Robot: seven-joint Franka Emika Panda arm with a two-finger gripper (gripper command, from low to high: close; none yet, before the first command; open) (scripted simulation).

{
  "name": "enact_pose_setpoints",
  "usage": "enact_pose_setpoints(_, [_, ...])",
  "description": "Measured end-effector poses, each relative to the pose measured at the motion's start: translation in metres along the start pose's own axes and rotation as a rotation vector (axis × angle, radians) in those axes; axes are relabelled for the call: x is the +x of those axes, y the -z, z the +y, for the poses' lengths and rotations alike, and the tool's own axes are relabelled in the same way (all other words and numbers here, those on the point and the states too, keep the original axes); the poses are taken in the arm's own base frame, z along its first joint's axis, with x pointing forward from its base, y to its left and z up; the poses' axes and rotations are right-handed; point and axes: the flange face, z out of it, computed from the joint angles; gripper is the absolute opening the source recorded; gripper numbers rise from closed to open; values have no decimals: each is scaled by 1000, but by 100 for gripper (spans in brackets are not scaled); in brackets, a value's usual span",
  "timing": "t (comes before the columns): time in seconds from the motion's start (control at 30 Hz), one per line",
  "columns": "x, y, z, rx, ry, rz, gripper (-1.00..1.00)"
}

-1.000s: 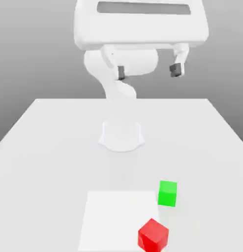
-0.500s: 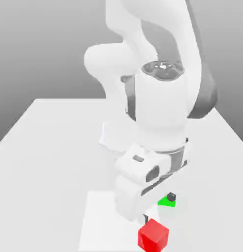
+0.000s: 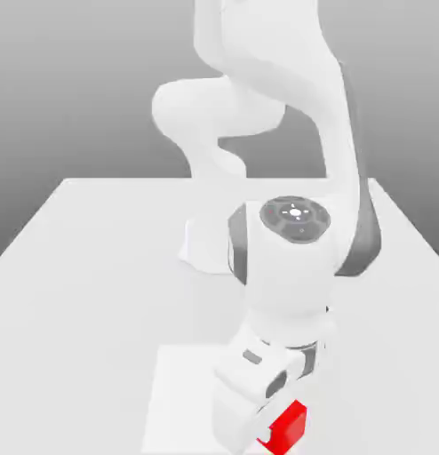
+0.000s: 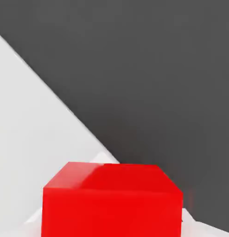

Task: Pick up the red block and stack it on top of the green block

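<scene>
**Claw down on red block, grip closed**

Arm bent low over near edge of the surface point(image 3: 90, 267). Red block point(image 3: 288, 426) sits there on a paler square patch point(image 3: 183, 391), mostly covered by the hand in the exterior view; hand view has it right up close, flat top face and one side face showing. Claw point(image 3: 269, 433) is at the block, fingertips hidden by hand body. Jaws read as drawn in tight, so likely clamped on the red block, but contact itself not visible.

Handling guess: small rigid cube, matte plain faces, looks light, no fragility. Flat parallel sides suit a two-finger pinch across opposite faces, mid-height, centred so it doesn't twist. Matte finish should not be slippery.

Around: green block not visible now, probably behind the wrist and forearm. Robot base point(image 3: 210, 249) further back, well apart. Nothing else on surface. Main risk: arm itself blocks sight of the stacking target; lift straight up first.
</scene>
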Motion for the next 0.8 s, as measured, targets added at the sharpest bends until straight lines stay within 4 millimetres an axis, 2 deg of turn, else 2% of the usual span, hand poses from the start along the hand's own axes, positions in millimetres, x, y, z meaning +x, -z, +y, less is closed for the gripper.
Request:
enact_pose_setpoints(0.1, [-24, 21, -15, 17, -5, -7, -100])
enact_pose_setpoints(0.3, [-100, 44, -59, 31, 14, -15, -100])
enact_pose_setpoints(0.43, [-149, 52, -65, 9, -3, -5, -100])
enact_pose_setpoints(0.5, [-157, 41, -67, 2, -5, -1, -100])
enact_pose_setpoints(0.67, [-160, -3, -67, 0, -5, 0, -100])
enact_pose_setpoints(0.7, [-161, -10, -67, 0, -6, 0, 100])
enact_pose_setpoints(0.8, [-161, -10, -67, 0, -6, 0, 100])
